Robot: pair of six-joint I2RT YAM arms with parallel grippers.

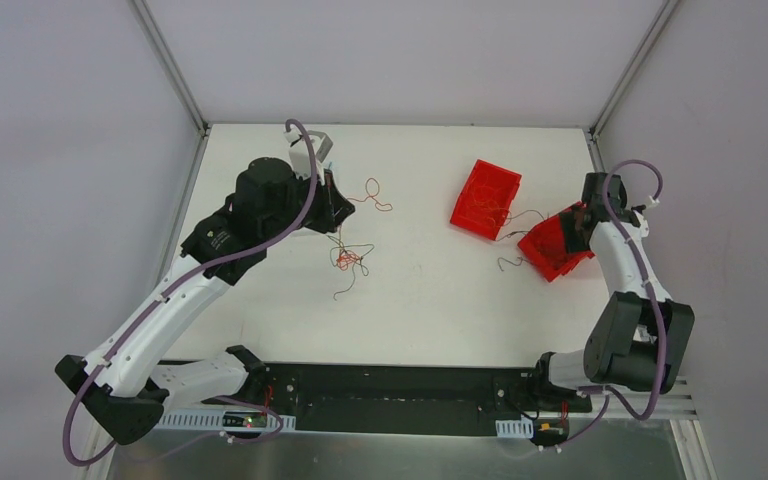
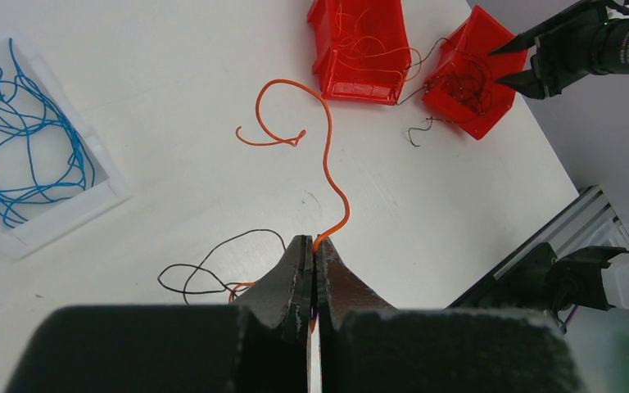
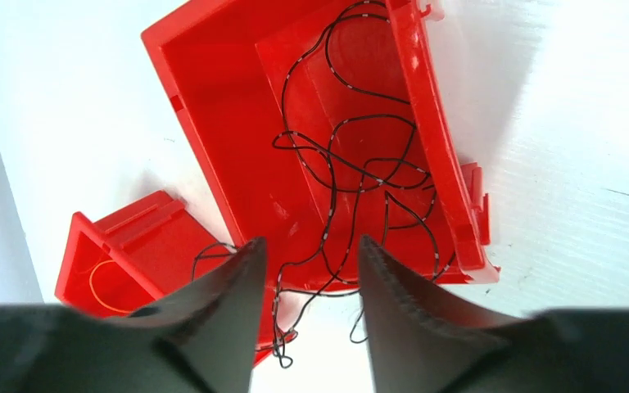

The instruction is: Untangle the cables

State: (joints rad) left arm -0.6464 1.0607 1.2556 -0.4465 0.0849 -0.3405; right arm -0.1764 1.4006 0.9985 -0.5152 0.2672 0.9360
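Two red bins [image 1: 486, 198] sit on the white desk [image 1: 410, 320], just beside each other. In the top view one is around 2 o'clock from the middle and the other at 3 o'clock. The 3 o'clock one has a bunch of black cables [image 3: 360, 155] in it, with a couple trailing over the rim. The right pincer [image 3: 307, 254] hangs right over it, fingers apart, gripping nothing. One white tray [image 2: 41, 176] holds the blue cables [image 2: 29, 151]. The left pincer [image 2: 314, 250] is clenched partway along one orange cable [image 2: 328, 164], which curls off toward 12 o'clock in its wrist view. One loose tangle [image 1: 350, 258] of reddish and dark strands lies around 8 o'clock from the middle. Plain pale walls all round, with metal posts at the two far corners.
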